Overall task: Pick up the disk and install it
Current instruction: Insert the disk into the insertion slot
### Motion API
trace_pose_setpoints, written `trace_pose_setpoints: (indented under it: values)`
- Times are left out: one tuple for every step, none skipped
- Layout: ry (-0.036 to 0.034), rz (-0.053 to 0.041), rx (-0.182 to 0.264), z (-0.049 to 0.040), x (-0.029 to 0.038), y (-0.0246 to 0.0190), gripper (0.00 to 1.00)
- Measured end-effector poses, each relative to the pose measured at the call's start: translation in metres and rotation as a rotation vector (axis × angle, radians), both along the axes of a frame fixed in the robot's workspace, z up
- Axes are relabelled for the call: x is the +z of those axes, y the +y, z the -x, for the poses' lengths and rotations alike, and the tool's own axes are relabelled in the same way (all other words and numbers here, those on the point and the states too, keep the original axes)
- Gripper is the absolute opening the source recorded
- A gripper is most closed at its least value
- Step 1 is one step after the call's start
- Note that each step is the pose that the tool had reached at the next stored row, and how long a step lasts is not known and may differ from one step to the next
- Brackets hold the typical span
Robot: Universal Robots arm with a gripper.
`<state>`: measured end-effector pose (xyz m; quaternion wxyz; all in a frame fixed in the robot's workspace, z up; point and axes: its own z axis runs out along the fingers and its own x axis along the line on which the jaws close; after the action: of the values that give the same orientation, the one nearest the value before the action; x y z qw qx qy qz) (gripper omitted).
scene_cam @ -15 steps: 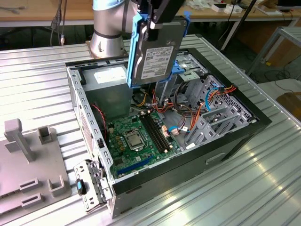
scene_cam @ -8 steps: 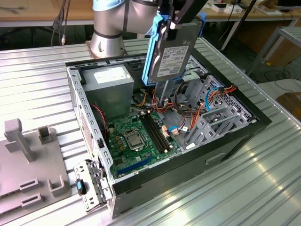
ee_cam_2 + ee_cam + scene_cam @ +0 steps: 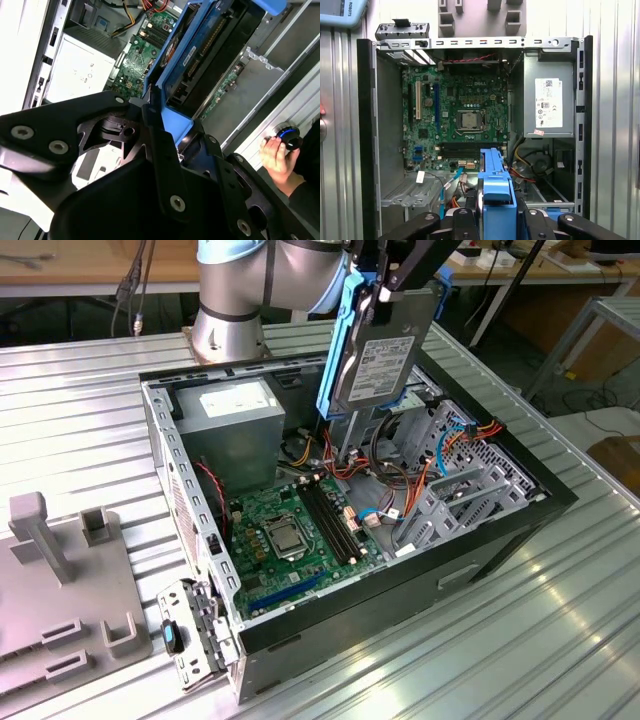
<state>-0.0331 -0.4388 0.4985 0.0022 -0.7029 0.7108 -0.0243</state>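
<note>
Pincer (image 3: 497,217) pinching the disk (image 3: 385,350) by its blue rails, on edge above the open case (image 3: 400,600), near the drive bay (image 3: 470,490). We judge that a tilted descent could snag the loose cables (image 3: 420,485), or jam a rail against the bay's metal and twist the disk in the pinch.

In the exterior view the arm (image 3: 230,315) is formed of stout silver-grey cylindrical housings with smooth rounded joints, and one joint is capped in pale blue. In the second wrist view the gripper (image 3: 172,125) is made up of matt black angular link plates, which are fastened with round silver screws (image 3: 173,203) sunk in recessed holes. Thin black struts, or possibly cables, are run beside it in the exterior view.
</note>
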Motion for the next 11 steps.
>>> trace_pose_setpoints:
  values:
    - [0.0000, 0.0000, 0.000, -0.0001, 0.0000, 0.0000, 0.37]
    - [0.0000, 0.0000, 0.000, -0.0002, 0.0000, 0.0000, 0.37]
    - [0.0000, 0.0000, 0.000, -0.0002, 0.0000, 0.0000, 0.37]
    - [0.0000, 0.0000, 0.000, -0.0002, 0.0000, 0.0000, 0.37]
    - [0.0000, 0.0000, 0.000, -0.0002, 0.0000, 0.0000, 0.37]
    - [0.0000, 0.0000, 0.000, -0.0002, 0.0000, 0.0000, 0.37]
    - [0.0000, 0.0001, 0.000, -0.0002, 0.0000, 0.0000, 0.37]
    - [0.0000, 0.0000, 0.000, -0.0002, 0.0000, 0.0000, 0.37]
    - [0.0000, 0.0000, 0.000, -0.0003, 0.0000, 0.0000, 0.37]
    - [0.0000, 0.0000, 0.000, -0.0003, 0.0000, 0.0000, 0.37]
    - [0.0000, 0.0000, 0.000, -0.0003, 0.0000, 0.0000, 0.37]
